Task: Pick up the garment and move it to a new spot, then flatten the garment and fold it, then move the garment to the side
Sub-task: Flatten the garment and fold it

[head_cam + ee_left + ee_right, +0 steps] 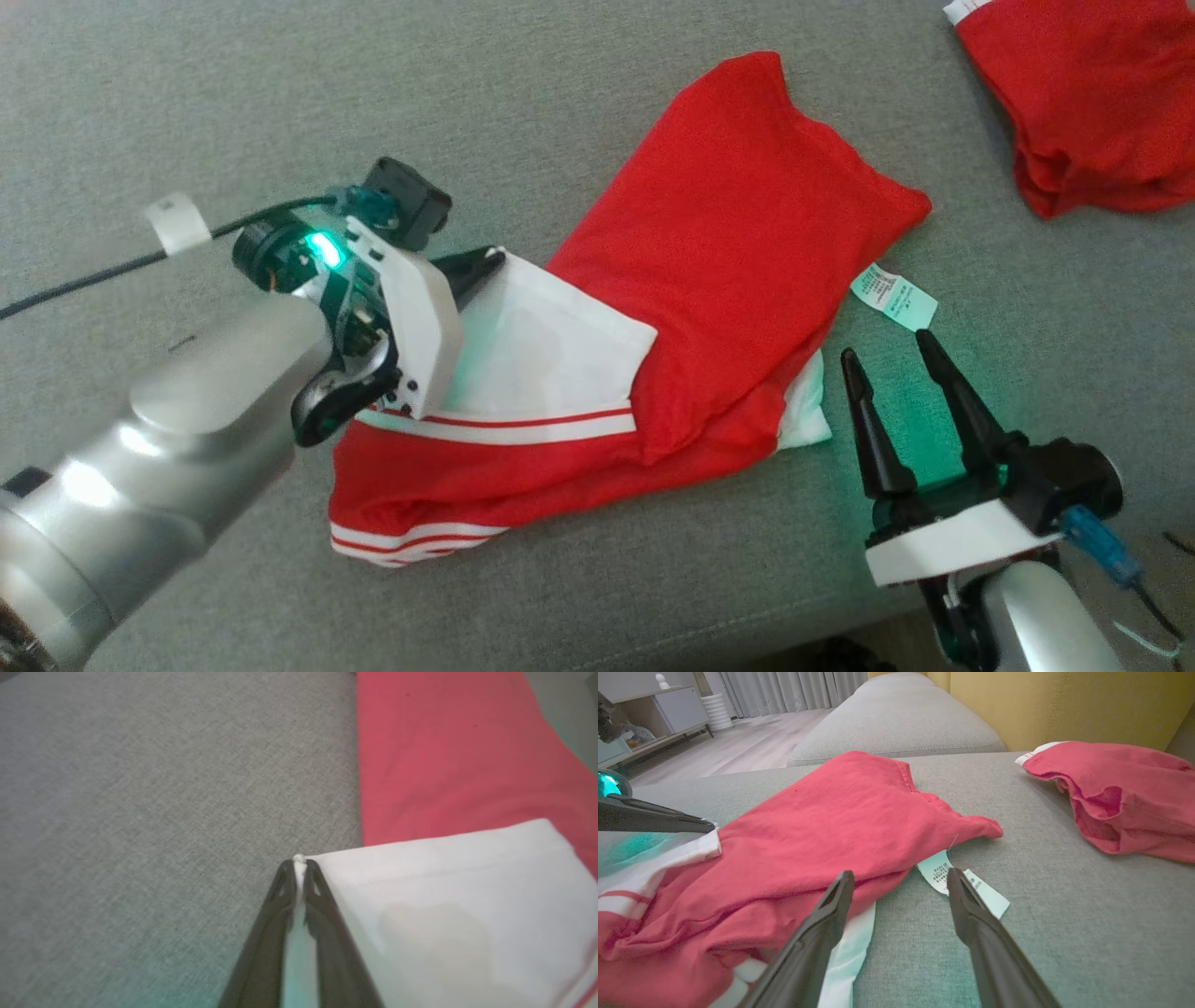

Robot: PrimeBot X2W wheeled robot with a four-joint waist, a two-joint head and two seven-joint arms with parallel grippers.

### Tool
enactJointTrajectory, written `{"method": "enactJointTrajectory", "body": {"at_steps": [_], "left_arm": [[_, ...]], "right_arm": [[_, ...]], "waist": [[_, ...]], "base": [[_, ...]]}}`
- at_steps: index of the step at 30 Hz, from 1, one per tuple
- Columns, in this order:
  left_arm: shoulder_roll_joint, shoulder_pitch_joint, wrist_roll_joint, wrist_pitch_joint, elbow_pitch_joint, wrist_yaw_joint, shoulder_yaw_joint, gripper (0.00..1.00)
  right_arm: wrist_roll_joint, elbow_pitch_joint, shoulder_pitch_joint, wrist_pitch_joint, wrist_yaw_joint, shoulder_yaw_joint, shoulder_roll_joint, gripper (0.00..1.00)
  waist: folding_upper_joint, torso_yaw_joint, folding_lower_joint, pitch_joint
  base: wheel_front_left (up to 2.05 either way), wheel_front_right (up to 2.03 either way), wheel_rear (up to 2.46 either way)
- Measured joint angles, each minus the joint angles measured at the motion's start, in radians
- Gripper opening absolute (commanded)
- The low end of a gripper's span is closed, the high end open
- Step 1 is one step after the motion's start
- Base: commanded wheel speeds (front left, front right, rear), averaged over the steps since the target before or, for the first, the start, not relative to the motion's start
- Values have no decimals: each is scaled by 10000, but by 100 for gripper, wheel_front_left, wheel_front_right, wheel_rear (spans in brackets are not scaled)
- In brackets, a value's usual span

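Note:
A red garment [738,243] with white panels and red-and-white striped trim lies crumpled on the grey sofa seat [233,103]. Its care label [893,297] sticks out on the right. My left gripper [493,257] is shut on a corner of the white panel [444,896], the cloth pinched between the two fingers [282,891]. My right gripper [887,350] stands open just right of the garment's lower edge, nothing between its fingers [831,905]; the label [941,870] lies between and beyond the fingertips. The garment [840,816] spreads to the left in the right wrist view.
A second red garment [1092,103] lies bunched at the far right of the seat, also in the right wrist view [1120,788]. A yellow backrest [1064,704] rises behind. The seat's front edge runs near my right gripper. A black cable [112,266] trails from my left wrist.

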Motion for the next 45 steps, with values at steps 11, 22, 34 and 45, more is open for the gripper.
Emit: {"method": "enactJointTrajectory", "body": {"at_steps": [11,22,34,45], "left_arm": [[800,421,1047,-2796,-685,46,-171,0],[2318,897,1567,-4531,-2280,1708,545,0],[3018,895,1638,-4681,-2750,2454,978,0],[3028,895,1641,-4707,-2713,2481,991,0]], "right_arm": [[196,-12,-71,0,0,-1001,82,100],[234,399,318,0,0,-1605,-445,100],[349,1317,141,0,0,-1124,-1024,100],[127,1914,-329,0,0,-913,-1041,85]], "waist": [[0,628,0,-438],[0,1985,-2,-1261],[0,2647,-1,-1162],[0,2729,0,-969]], "base": [[0,0,0],[0,0,0],[0,0,0],[0,0,0]]}}
